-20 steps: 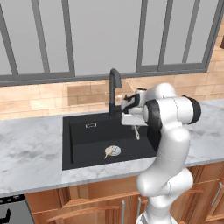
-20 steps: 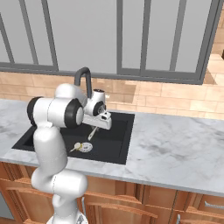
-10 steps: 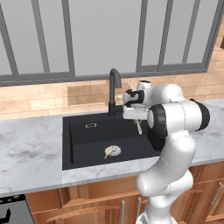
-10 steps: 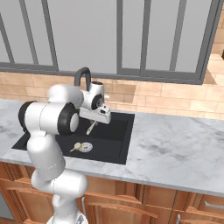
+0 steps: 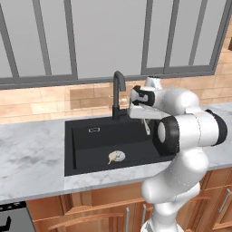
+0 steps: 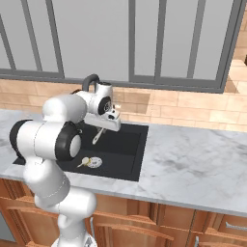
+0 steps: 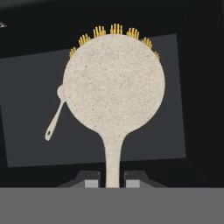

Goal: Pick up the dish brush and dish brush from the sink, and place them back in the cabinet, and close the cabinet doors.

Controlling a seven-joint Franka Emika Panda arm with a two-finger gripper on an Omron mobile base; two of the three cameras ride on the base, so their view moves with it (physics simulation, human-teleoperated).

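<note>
At the left of the scene the grey marble tabletop (image 5: pixel 31 154) runs along the wall, and the black sink (image 5: pixel 86 140) is set into it with its tall black curved faucet (image 5: pixel 118 93) at the far edge. One dish brush (image 5: pixel 116 157), the one with the round pale head, lies on the sink floor toward the near side, clear of the basin walls; the right base view shows it (image 6: pixel 91 162) in the same place, and the hand view shows it (image 7: pixel 54 118) small and far below on the dark basin floor. Right of the faucet, the arm is folded: the upper links rise from the base at the near right, the elbow bulges over the near rim of the sink, and the forearm doubles back toward the far wall so that the hand sits above the basin, pointing downward. The pincer (image 5: pixel 146 121) is clenched on the handle of the second dish brush (image 5: pixel 147 127), which hangs from it above the right part of the basin. In the hand view this held dish brush (image 7: pixel 114 94) stands upright between the two fingertips (image 7: pixel 92 183), its round speckled head edged with yellow bristles on the far side.
</note>
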